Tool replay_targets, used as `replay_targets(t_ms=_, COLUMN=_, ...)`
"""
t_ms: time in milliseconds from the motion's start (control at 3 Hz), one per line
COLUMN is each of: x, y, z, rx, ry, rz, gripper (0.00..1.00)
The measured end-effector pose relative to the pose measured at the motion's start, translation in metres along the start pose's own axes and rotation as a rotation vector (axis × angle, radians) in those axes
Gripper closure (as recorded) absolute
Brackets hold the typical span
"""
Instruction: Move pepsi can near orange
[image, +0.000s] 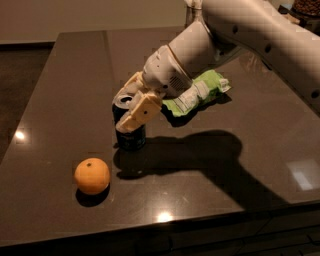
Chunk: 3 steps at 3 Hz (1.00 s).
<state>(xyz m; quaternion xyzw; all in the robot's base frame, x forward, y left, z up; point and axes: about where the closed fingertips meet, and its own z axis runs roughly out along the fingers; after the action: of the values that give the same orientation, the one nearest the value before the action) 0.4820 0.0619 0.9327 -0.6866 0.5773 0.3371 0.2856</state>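
The pepsi can (131, 136) is a dark can with a silver top. It stands upright on the dark table (225, 160), left of centre. My gripper (131, 106) is shut on the pepsi can near its top, with one pale finger (140, 113) across its front. The orange (92, 175) lies on the table to the front left of the can, a short gap away. My white arm reaches in from the upper right.
A green and white snack bag (200, 93) lies behind and to the right of the can, partly under my arm. The arm's shadow falls across the table's middle. The table's front edge runs along the bottom.
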Motion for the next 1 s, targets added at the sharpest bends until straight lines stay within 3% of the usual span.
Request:
replay_targets(t_ms=333, x=0.003, y=0.022, z=-0.003, rx=-0.032, ry=-0.025, rz=-0.045, gripper=1.0)
replay_targets(t_ms=667, x=0.006, y=0.039, z=-0.003, rx=-0.037, ry=-0.035, rz=-0.082, gripper=0.84)
replay_targets(t_ms=1000, x=0.013, y=0.05, z=0.0, rx=-0.04, ry=-0.032, rz=-0.098, gripper=0.6)
